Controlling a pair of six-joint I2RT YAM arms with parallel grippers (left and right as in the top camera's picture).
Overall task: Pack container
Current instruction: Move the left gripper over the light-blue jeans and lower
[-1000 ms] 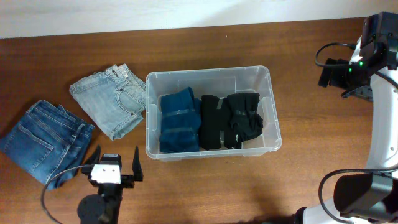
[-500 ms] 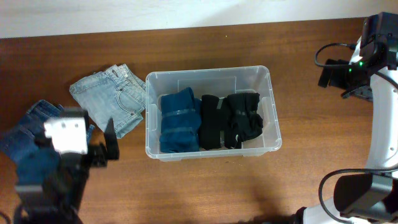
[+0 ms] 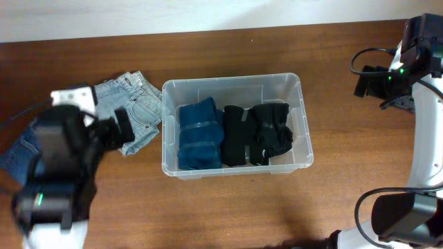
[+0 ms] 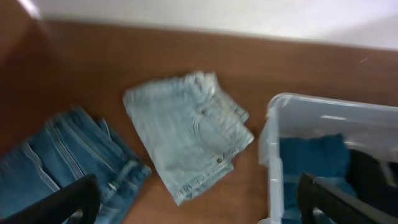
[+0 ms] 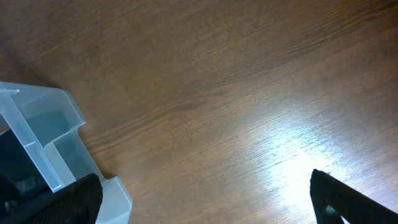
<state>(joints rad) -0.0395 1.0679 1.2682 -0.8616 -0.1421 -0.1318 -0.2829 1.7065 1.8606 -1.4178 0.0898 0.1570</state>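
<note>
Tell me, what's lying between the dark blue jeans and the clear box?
The light blue jeans, folded, lie between the dark blue jeans and the container. The left wrist view shows it best.

This looks like a robotics lab or a test room, arranged for a household chore. A plain brown wooden tabletop [image 3: 346,200] carries a clear plastic container [image 3: 232,81] with folded clothes [image 3: 199,135] inside. Behind the container there is only a bare white wall [image 3: 208,14]. Left of the container lie light jeans [image 3: 135,104] and dark jeans [image 4: 62,155]. One robot arm [image 3: 426,104] stands right of the container, another arm [image 3: 59,173] is left of it.
</note>
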